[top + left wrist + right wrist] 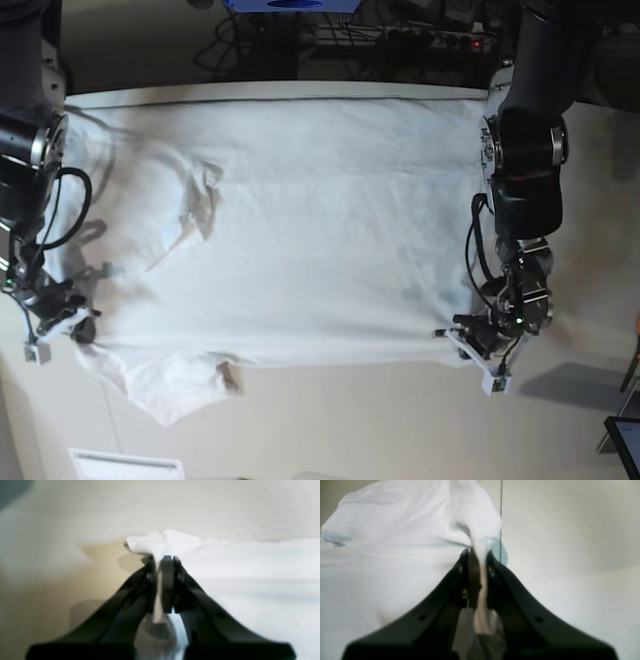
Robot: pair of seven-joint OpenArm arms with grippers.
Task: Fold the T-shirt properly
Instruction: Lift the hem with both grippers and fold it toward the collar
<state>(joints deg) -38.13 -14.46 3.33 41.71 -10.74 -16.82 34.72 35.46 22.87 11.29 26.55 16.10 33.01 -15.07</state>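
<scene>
We see both wrist views soft and out of focus, with pale even light and faint shadows on the table (105, 552). The base view is sharper; the T-shirt (320, 220) looks bright, the top edge is dim, and a dark shadow lies at lower right

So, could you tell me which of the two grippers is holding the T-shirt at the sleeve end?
The right gripper, on the base view's left, pinches the T-shirt beside the sleeve; the left gripper grips the plain far corner.
</scene>
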